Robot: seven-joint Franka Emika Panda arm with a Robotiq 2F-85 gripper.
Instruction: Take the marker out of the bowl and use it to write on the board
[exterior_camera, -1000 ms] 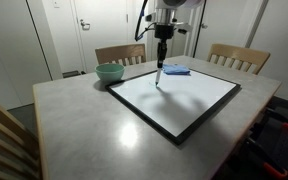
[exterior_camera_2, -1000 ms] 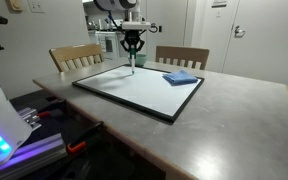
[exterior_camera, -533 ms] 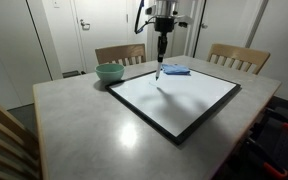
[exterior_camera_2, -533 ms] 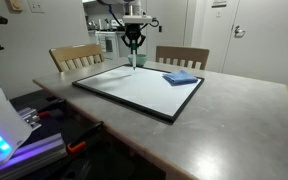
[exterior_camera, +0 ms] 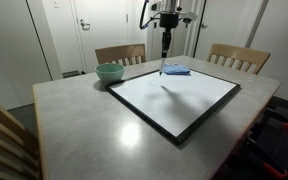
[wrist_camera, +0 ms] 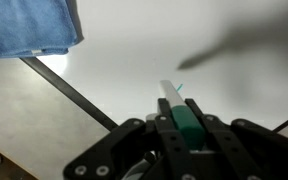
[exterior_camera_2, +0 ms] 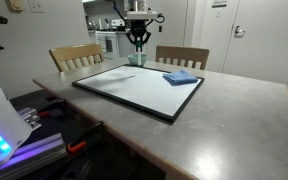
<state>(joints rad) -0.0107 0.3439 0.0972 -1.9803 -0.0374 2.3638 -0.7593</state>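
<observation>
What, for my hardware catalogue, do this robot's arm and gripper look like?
In an exterior view the arm looks pale grey-white with darker parts near the wrist, and a dark cable loops beside it. In the wrist view the gripper is black, with angular, linked fingers. No markings can be made out.

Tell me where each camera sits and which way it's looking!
Exterior view: past the table's near corner, facing the board and the doors behind; shows the gripper shut on the marker.
Exterior view: lower, off another side, facing the board and chairs; shows the gripper.
Wrist view: on the wrist, looking down at the board; shows the gripper around the marker.
Shared: all three see the board and blue cloth.
</observation>
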